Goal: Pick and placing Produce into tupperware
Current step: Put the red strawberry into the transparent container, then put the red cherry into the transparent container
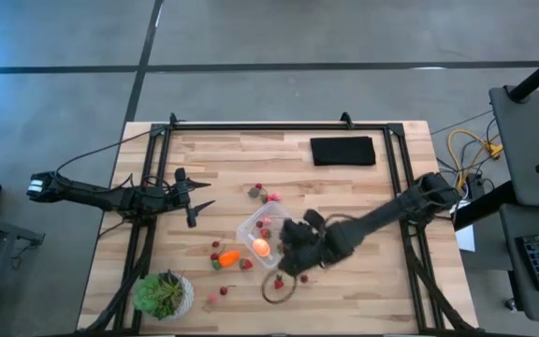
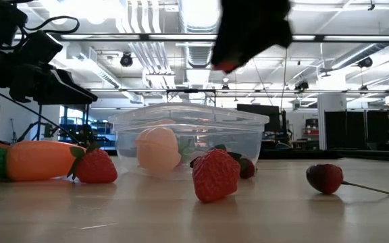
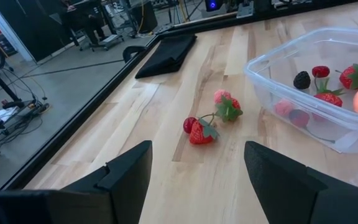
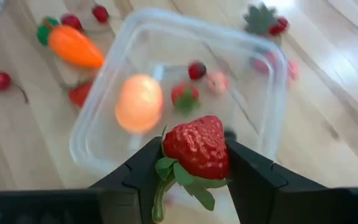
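- Right wrist view: right gripper (image 4: 194,163) jaws hold a strawberry (image 4: 196,147), broad end toward the wrist, long axis along the fingers, above the tupperware (image 4: 86,149) rim.
- Step in hand: carrying; next, I judge, release over the open container.
- Left gripper (image 3: 194,177) waits, jaws wide, over the surface (image 3: 166,124).
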You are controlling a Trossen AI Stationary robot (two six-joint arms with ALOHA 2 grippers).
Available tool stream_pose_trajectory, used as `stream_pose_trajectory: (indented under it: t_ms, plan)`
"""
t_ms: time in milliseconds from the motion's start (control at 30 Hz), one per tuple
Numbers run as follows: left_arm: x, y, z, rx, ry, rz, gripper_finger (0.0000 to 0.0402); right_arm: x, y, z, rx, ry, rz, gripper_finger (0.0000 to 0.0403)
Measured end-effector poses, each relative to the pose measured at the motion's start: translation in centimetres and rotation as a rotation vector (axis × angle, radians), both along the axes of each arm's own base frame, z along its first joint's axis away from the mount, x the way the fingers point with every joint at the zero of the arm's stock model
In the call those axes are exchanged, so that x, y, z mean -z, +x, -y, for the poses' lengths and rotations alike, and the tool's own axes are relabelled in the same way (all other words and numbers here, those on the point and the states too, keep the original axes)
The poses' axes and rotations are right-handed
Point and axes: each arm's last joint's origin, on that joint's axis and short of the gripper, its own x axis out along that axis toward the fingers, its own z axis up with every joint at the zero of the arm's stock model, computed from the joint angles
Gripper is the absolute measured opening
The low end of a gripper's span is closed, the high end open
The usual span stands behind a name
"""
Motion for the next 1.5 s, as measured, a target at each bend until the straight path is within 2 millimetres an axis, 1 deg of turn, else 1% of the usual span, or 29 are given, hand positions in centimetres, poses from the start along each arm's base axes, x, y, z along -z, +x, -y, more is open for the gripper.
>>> stream_pose_trajectory:
  t_ms: [133,233,333,500,567,633,733,833,900,967,1033,1167,1300,1500]
  plan:
    - [0.0,0.0,0.0,0.000,0.000,-0.003,0.0242,-0.2,1.8,2.4,-0.028,0.065,0.025,0.0164]
    - [0.0,0.0,0.0,-0.001,0.001,-0.004,0.0242,0.0,2.3,3.8,-0.006,0.095,0.011,0.0184]
    - [0.0,0.0,0.0,0.000,0.001,-0.004,0.0242,0.0,2.5,4.4,0.008,0.093,0.011,0.0208]
    - [0.0,0.0,0.0,0.000,0.001,-0.004,0.0242,0.1,2.3,4.2,-0.011,0.113,-0.016,0.0247]
    - [0.0,0.0,0.0,0.000,0.000,-0.003,0.0242,0.3,1.8,3.7,-0.043,0.125,-0.060,0.0259]
    - [0.0,0.0,0.0,0.000,0.000,-0.003,0.0242,0.6,1.0,2.6,-0.092,0.114,-0.115,0.0266]
    - [0.0,0.0,0.0,0.000,0.001,-0.004,0.0242,1.1,-0.6,-0.1,-0.173,0.086,-0.179,0.0269]
    - [0.0,0.0,0.0,0.000,0.001,-0.004,0.0242,1.7,-2.6,-3.1,-0.236,0.067,-0.203,0.0265]
    - [0.0,0.0,0.0,0.000,0.001,-0.004,0.0242,2.3,-3.8,-4.8,-0.234,0.042,-0.189,0.0262]
    - [0.0,0.0,0.0,0.000,0.000,-0.002,0.0242,3.0,-4.8,-6.2,-0.226,0.015,-0.182,0.0259]
    - [0.0,0.0,0.0,-0.001,0.000,-0.003,0.0242,3.9,-5.3,-7.3,-0.202,0.025,-0.181,0.0259]
    - [0.0,0.0,0.0,0.000,0.001,-0.004,0.0242,5.7,-5.2,-8.3,-0.149,0.062,-0.188,0.0258]
    - [0.0,0.0,0.0,0.000,0.000,-0.003,0.0242,7.3,-4.6,-8.8,-0.148,0.074,-0.206,0.0258]
    - [0.0,0.0,0.0,0.000,0.001,-0.005,0.0242,8.1,-4.5,-8.9,-0.132,0.073,-0.218,0.0258]
